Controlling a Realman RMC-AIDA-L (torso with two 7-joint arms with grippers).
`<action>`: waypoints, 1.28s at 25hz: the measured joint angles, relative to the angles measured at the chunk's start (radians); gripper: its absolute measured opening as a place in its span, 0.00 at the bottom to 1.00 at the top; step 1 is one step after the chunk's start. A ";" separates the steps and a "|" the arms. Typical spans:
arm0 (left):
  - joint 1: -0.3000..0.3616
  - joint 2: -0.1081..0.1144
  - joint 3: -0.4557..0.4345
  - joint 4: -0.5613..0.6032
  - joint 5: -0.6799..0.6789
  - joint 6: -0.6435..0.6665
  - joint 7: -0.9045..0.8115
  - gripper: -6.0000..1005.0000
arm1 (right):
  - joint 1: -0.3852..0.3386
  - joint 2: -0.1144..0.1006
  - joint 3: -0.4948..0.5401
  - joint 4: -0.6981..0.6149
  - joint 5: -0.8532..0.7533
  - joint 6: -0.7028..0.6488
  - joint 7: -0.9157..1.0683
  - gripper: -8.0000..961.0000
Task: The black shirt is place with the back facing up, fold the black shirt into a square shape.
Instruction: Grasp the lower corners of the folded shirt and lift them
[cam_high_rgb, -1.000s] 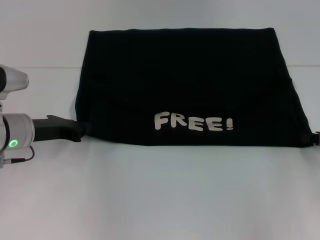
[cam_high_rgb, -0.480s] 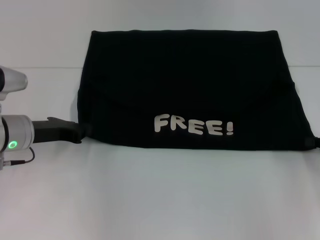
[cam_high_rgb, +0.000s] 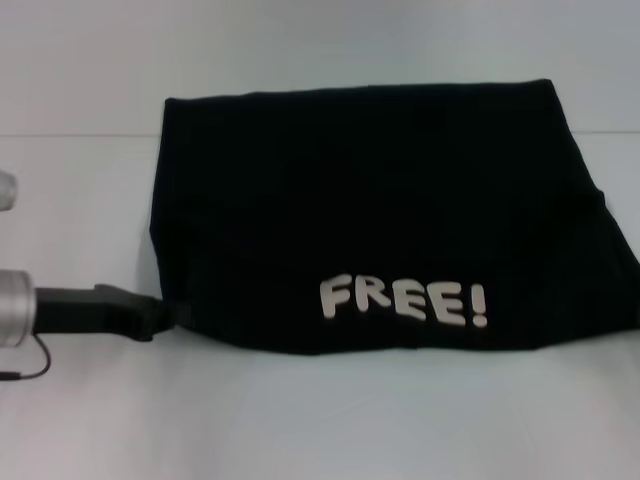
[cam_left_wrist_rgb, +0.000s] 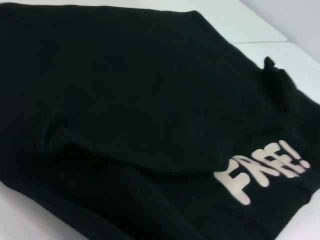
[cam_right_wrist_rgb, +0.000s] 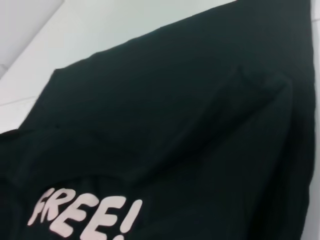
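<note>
One left gripper (cam_high_rgb: 165, 314) clenched on the black shirt's (cam_high_rgb: 380, 210) near-left corner, "FREE!" lettering (cam_high_rgb: 404, 299) up; right gripper unseen.

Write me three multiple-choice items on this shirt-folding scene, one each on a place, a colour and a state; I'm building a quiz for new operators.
1. Where is the left end effector?
A. At the shirt's near left corner
B. Over the shirt's middle
C. At the shirt's far edge

2. What colour is the "FREE!" lettering?
A. Red
B. Pale cream
C. Blue

3. How does the black shirt lie?
A. Crumpled in a ball
B. Hanging off the table
C. Laid out in a broad panel, lettering facing up

Answers:
1. A: the left end effector meets the black shirt at its near left corner in the head view.
2. B: the lettering reads pale against the black fabric.
3. C: the shirt lies spread on the white table, lettering visible near its front edge.
</note>
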 joint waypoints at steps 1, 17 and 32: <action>0.002 0.003 -0.017 0.002 0.005 0.029 0.000 0.01 | -0.012 0.003 0.006 -0.006 0.000 -0.025 -0.013 0.02; 0.041 0.010 -0.114 -0.018 0.107 0.338 0.012 0.01 | -0.237 -0.008 0.119 -0.007 -0.003 -0.273 -0.250 0.02; 0.074 0.001 -0.116 -0.032 0.124 0.434 0.033 0.01 | -0.340 0.015 0.155 0.005 -0.023 -0.337 -0.363 0.02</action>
